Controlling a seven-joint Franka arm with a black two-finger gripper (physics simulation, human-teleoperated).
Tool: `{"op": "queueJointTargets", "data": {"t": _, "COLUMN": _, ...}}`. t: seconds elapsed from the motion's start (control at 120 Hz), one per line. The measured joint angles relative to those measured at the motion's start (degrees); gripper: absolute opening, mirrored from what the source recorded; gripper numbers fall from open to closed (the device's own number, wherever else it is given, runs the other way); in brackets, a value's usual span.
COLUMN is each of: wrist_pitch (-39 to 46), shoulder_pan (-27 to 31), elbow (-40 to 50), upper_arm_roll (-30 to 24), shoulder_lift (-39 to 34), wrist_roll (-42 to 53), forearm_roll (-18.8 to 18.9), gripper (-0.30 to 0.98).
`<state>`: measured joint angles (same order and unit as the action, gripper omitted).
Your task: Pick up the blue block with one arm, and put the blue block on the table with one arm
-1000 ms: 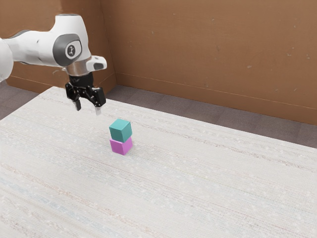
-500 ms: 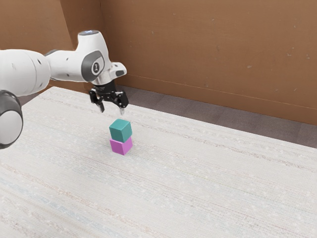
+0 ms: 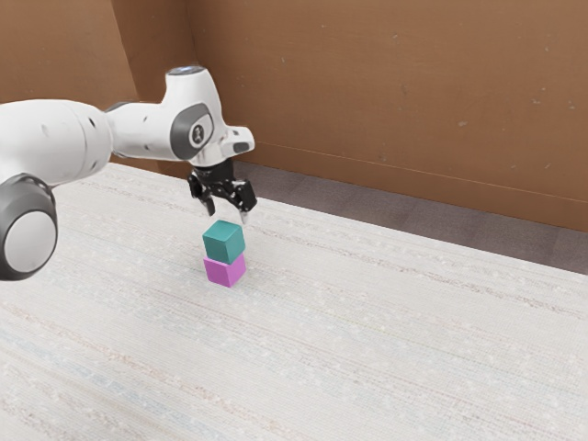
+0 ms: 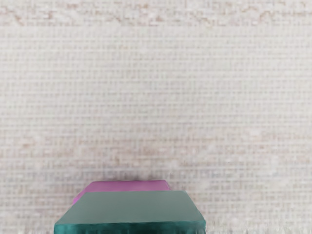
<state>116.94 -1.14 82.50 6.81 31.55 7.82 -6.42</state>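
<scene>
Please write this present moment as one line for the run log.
hand: open, above the stack | blue block: on pink block, not held | pink block: on table

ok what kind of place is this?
Probably a plain room, simulated, set up for robot tests: brown wall, greyish floor, and an arm over a pale table.
</scene>
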Motion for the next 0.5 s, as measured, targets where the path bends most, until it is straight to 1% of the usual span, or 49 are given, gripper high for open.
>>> {"op": "queueJointTargets", "data": {"t": 0.167, "wrist_pitch": 0.5, "shoulder_pan": -0.1, "elbow": 3.2, "upper_arm_roll": 0.1, "shoulder_lift": -1.0, "wrist_roll": 2.4, "forearm_roll": -0.3, "gripper": 0.69}}
{"op": "queueJointTargets", "data": {"t": 0.5, "wrist_pitch": 1.0, "shoulder_pan": -0.1, "elbow": 5.2, "upper_arm_roll": 0.4, "shoulder_lift": -0.9, "wrist_roll": 5.2, "forearm_roll": -0.6, "gripper": 0.69}}
